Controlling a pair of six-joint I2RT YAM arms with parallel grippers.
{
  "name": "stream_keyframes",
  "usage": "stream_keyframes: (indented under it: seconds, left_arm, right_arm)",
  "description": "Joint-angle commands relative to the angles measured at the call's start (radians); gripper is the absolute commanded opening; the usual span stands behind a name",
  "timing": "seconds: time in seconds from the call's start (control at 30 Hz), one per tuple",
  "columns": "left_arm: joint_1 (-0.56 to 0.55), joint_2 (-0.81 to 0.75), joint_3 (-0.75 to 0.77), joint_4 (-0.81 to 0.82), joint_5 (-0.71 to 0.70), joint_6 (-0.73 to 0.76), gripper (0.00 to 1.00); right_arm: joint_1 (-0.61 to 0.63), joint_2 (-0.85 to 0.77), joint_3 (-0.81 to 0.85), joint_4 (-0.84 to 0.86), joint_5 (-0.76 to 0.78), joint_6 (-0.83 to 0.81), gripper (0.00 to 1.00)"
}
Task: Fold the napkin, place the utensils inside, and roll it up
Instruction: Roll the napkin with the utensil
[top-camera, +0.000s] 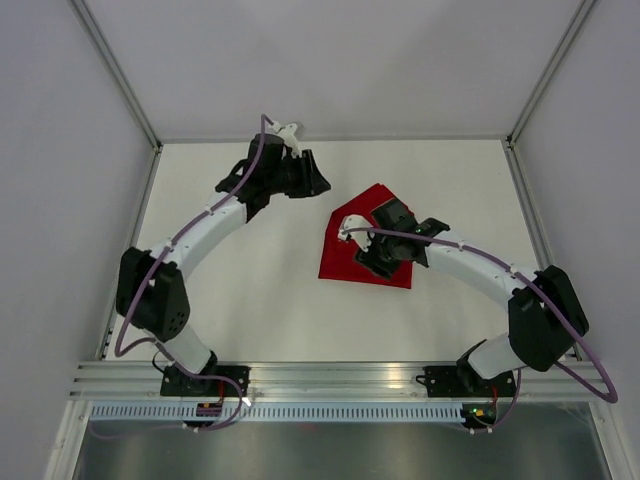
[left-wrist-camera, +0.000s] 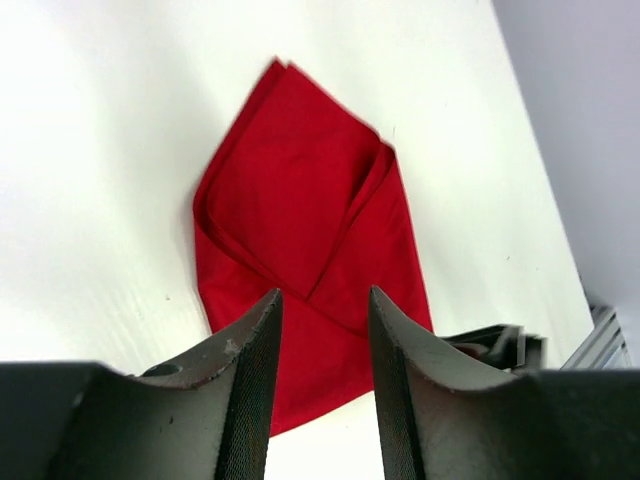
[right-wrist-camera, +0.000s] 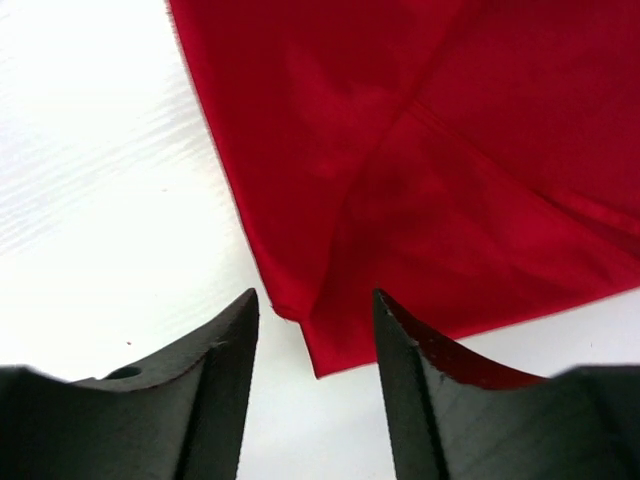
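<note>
Nearest the lens in the right wrist view, the two dark fingers of the right end effector (right-wrist-camera: 315, 300) are seen parted, with a clear gap between them and nothing held. Framed in that gap is a corner of the red napkin (right-wrist-camera: 400, 150), where a folded layer is lapped over another. Whether the fingertips touch the cloth cannot be told from this view.

The left end effector (left-wrist-camera: 325, 295) is likewise seen spread and empty. Beyond its fingers the whole napkin is laid out on the white tabletop (left-wrist-camera: 100, 150). Two flaps are shown folded in over a lower layer and crossing along a diagonal crease (a detail hidden in the overhead view). A dark part of the other arm is glimpsed at the cloth's right edge.

From the top external camera the wider arrangement is given. The napkin is placed right of the tabletop's centre, in a five-sided outline with one point turned toward the far wall. Its right half is covered by the right arm's wrist, which is hung directly over it. The left end effector is held to the left of the cloth and farther back, well apart from it, over bare tabletop.
</note>
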Motion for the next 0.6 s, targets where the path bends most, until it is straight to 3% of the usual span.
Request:
stream_keyframes:
  seconds: [0.0,0.33,0.57]
  left_arm:
    - [0.011,-0.159,0.020,-0.071,-0.111,-0.042,0.45]
    - [0.010,-0.345,-0.092,-0.129,-0.180,-0.034,0.47]
    - [0.010,-0.359,-0.099,-0.136,-0.183,-0.019,0.48]
  right_arm:
    - [0.075,-0.030,-0.031,0.072,0.059,-0.048,0.57]
    - [0.131,-0.005,-0.092,0.138,0.036,-0.130,0.64]
    - [0.131,0.011,-0.135,0.196,0.030,-0.171,0.70]
